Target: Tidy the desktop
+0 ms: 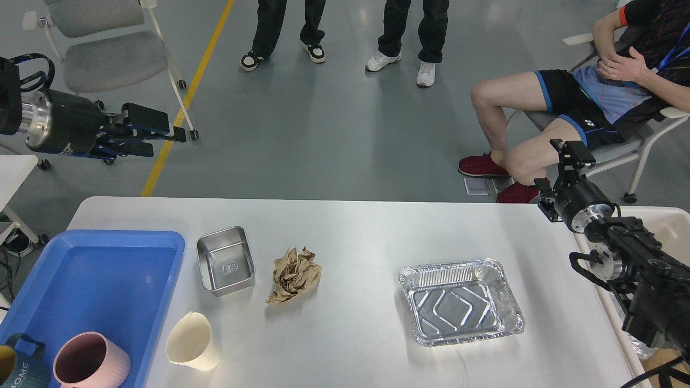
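The white desktop (366,231) carries a small steel tin (225,267), a crumpled brown paper ball (295,274), an empty foil tray (460,308) and a cream paper cup (190,340) standing upright. My left gripper (167,141) hangs high over the floor beyond the desk's far left corner. Its two fingers show a narrow gap with nothing in it. At the far right edge my right gripper (570,153) points away from me, wide open and empty. Neither touches anything.
A blue tray (108,235) at the left holds a pink mug (90,361) and a dark teal mug (16,366). A white bin (671,226) stands right of the desk. Beyond it are a seated person (566,102), two standing people and a wheeled chair (102,54).
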Action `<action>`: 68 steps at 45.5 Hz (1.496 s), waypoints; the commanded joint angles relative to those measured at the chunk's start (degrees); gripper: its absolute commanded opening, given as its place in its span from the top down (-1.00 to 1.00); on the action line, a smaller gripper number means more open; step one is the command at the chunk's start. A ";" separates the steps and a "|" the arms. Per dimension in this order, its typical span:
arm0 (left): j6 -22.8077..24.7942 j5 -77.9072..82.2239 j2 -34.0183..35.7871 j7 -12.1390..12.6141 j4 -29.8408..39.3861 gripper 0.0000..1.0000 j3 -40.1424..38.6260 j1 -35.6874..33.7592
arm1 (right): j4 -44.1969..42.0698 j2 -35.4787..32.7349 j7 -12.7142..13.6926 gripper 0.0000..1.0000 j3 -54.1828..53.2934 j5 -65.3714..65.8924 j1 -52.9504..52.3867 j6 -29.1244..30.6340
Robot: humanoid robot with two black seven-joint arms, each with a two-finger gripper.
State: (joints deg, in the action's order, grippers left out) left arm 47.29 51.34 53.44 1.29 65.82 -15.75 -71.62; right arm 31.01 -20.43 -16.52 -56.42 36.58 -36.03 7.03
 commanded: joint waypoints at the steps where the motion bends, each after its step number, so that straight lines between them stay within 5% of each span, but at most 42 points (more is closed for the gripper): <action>1: -7.81 -0.01 0.08 -1.63 4.39 -0.57 -0.51 3.85 | -0.07 -0.22 0.00 -1.00 -0.01 -0.01 0.09 0.00; 8: -18.10 -0.01 1.75 -5.86 7.74 -0.57 -4.89 11.84 | -0.08 -0.40 0.00 -1.00 -0.01 -0.01 0.17 0.00; 16: -24.87 -0.10 2.02 -6.47 8.44 -0.57 -16.66 23.26 | -0.25 -0.31 0.00 -1.00 -0.01 0.07 0.00 0.00; 20: -22.51 -0.19 2.28 -7.09 8.53 -0.58 -23.34 28.89 | -0.25 -0.31 0.00 -1.00 -0.01 0.07 0.00 0.00; 24: -14.79 -0.19 3.86 -6.74 9.49 -0.58 -27.65 34.17 | -0.25 -0.13 0.00 -1.00 -0.01 0.07 -0.09 0.00; 33: -6.33 -0.28 11.59 -6.12 11.17 -0.58 -28.36 37.87 | -0.25 -0.22 0.00 -1.00 -0.01 0.07 -0.09 0.00; 53: -5.36 -4.14 23.90 -5.68 11.52 -0.58 -27.85 38.04 | -0.43 -0.31 0.00 -1.00 0.08 0.07 0.09 0.00; 68: -12.40 -4.32 24.78 -3.13 11.34 -0.59 -16.41 38.04 | -0.25 0.13 0.00 -1.00 -0.01 0.07 0.17 0.09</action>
State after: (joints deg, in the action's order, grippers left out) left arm 35.94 47.48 78.79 -1.97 77.27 -33.79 -33.50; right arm 30.62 -20.46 -16.52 -56.40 36.65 -35.81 7.03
